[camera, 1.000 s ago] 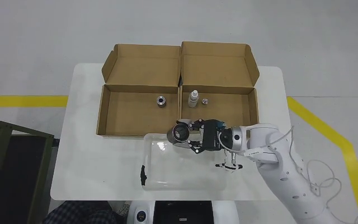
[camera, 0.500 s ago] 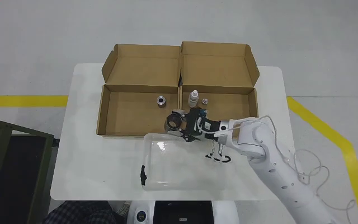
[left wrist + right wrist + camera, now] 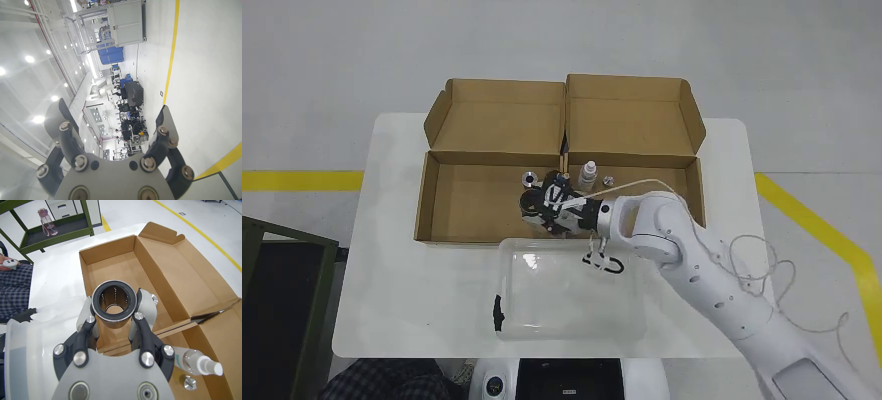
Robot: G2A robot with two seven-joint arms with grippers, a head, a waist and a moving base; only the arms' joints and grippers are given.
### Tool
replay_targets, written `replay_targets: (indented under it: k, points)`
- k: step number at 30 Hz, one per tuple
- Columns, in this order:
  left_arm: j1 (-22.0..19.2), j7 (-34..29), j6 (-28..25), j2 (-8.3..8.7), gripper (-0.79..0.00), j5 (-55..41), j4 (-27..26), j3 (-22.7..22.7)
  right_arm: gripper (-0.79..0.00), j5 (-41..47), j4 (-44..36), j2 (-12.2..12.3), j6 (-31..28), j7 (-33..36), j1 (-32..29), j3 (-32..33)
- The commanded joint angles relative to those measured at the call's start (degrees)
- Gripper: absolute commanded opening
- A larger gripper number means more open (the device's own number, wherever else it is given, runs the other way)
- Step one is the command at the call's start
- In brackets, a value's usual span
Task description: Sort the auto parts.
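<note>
A placing step is judged to be in hand. A black, metal-rimmed cylindrical bearing (image 3: 114,303) is clamped by its sides in the right claw (image 3: 115,306), whose fingers are closed narrowly around it with the bore left open to the wrist view. In the top view the bearing (image 3: 531,207) and the right claw (image 3: 545,206) are seen over the right end of the left cardboard box (image 3: 457,205), just inside its near wall. How high it is carried above the box floor cannot be told.

A small silver round part (image 3: 529,180) is already lying in that box, just beyond the bearing. A small spray bottle (image 3: 587,176) and a short screw (image 3: 608,181) have been put in the right cardboard box (image 3: 662,195). A clear plastic bin (image 3: 572,295) is set on the table (image 3: 392,200) at the near side, with a small black piece (image 3: 498,312) at its left edge.

The left claw (image 3: 113,109) is spread wide and holds nothing, turned toward the room and away from the table.

For the next move, a lowering toward a bare patch of the box floor is called for, clear of the silver part, before the fingers are parted. Since the bearing is round, rolling may be expected if it is let go on its side.
</note>
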Motion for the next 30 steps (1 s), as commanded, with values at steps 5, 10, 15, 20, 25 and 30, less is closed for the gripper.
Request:
replay_targets:
  k: [5,10,15,20,25,30]
  points:
    - [0.0,0.0,0.0,0.00,0.000,0.0,0.0,0.0,-0.785,-1.4,4.2,-1.8,3.0,0.9,3.3,-3.6]
    - [0.0,0.0,0.0,0.00,0.000,0.0,0.0,0.0,-0.785,-1.9,7.4,-3.2,5.2,2.0,5.2,-5.7]
    - [0.0,0.0,0.0,0.00,0.000,0.0,0.0,0.0,-0.785,-2.3,9.9,-4.6,6.2,2.8,6.5,-7.7]
    - [0.0,0.0,0.0,0.00,0.000,0.0,0.0,0.0,-0.785,-3.8,12.5,-5.8,7.7,3.1,7.6,-9.3]
    - [0.0,0.0,0.0,0.00,0.000,0.0,0.0,0.0,-0.785,-4.2,15.0,-6.8,8.4,2.7,8.4,-10.0]
    - [0.0,0.0,0.0,0.00,0.000,0.0,0.0,0.0,-0.754,-4.2,16.8,-7.6,8.3,2.3,8.6,-10.2]
